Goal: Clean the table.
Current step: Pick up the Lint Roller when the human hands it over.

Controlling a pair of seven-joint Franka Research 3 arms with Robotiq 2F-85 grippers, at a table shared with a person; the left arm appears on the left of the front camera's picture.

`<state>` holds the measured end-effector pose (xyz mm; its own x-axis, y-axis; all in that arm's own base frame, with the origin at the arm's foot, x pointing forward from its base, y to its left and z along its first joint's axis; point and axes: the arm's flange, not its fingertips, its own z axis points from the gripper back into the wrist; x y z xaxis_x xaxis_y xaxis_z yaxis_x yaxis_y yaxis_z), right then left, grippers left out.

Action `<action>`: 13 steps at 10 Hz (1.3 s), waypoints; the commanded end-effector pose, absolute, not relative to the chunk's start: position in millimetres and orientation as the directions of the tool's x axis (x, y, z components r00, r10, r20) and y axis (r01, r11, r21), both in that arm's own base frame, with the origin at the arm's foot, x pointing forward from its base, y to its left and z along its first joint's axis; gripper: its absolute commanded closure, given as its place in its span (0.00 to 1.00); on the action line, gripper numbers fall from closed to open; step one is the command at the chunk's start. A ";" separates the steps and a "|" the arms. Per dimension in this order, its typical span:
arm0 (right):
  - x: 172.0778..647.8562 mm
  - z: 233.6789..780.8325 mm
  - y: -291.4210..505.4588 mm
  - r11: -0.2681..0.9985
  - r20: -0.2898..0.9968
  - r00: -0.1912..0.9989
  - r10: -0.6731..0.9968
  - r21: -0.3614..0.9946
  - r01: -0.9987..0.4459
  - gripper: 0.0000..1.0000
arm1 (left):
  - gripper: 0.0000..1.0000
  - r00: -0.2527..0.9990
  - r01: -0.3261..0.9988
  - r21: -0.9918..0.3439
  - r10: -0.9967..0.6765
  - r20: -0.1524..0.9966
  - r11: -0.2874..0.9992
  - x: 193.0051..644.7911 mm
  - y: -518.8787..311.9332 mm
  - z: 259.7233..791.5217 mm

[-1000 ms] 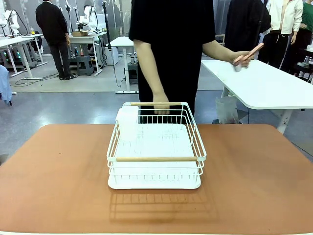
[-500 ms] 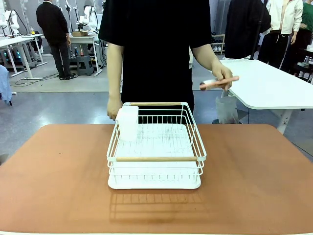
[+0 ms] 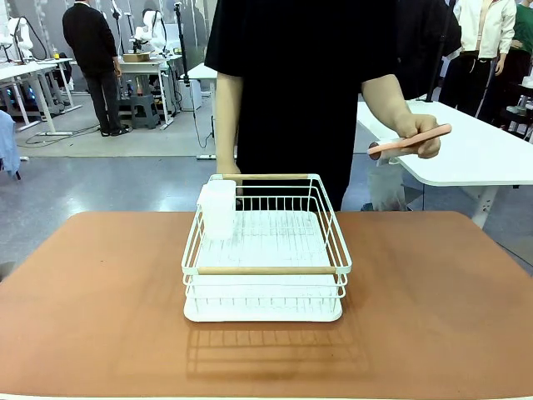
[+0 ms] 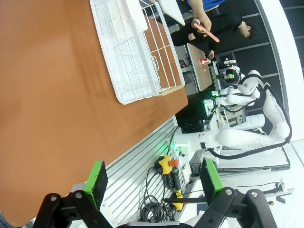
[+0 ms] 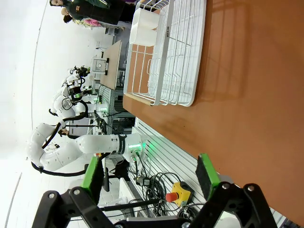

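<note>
The reddish-brown table [image 3: 100, 283] carries a white wire dish rack [image 3: 265, 250] with wooden handles at its middle. A translucent white cup holder [image 3: 218, 208] hangs in the rack's far left corner. A person in black stands at the far edge, holding a pink utensil [image 3: 410, 142] in one hand above the table's far right. In the left wrist view my left gripper [image 4: 152, 180] is open, off the table's near edge, with the rack [image 4: 128, 57] ahead. My right gripper [image 5: 149, 173] is open too, also back from the table [image 5: 247, 95], with the rack [image 5: 166, 52] beyond.
A white table [image 3: 458, 150] stands behind at the right. Other people and work tables fill the far room. The other arm's white base and cables lie off the table's near edge in each wrist view.
The person has shifted to the right, and the hand with the pink utensil has swung right, staying above the table's far right edge. Rack and grippers have not moved.
</note>
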<state>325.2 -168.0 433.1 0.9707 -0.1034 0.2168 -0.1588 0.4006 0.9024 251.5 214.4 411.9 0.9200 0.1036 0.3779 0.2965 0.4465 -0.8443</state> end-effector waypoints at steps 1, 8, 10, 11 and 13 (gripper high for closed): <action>325.4 433.7 -167.5 0.386 0.238 0.965 -0.107 0.905 -0.180 0.00 | 0.00 0.909 0.325 -0.840 0.101 0.403 0.435 248.0 214.2 412.4; 341.5 486.6 -118.0 0.416 0.042 0.925 -0.378 0.900 0.129 0.00 | 0.00 0.909 0.325 -0.840 0.101 0.403 0.435 248.0 214.2 412.4; 352.2 509.8 -94.8 0.375 -0.094 0.867 -0.489 0.875 0.306 0.00 | 0.00 0.909 0.325 -0.840 0.101 0.403 0.435 248.0 214.2 412.4; 354.4 520.2 -81.1 0.379 -0.116 0.843 -0.525 0.855 0.354 0.00 | 0.00 0.909 0.325 -0.840 0.101 0.403 0.435 248.0 214.2 412.4; 361.6 534.6 -58.5 0.349 -0.163 0.792 -0.588 0.832 0.430 0.00 | 0.00 0.909 0.325 -0.840 0.101 0.403 0.435 248.0 214.2 412.4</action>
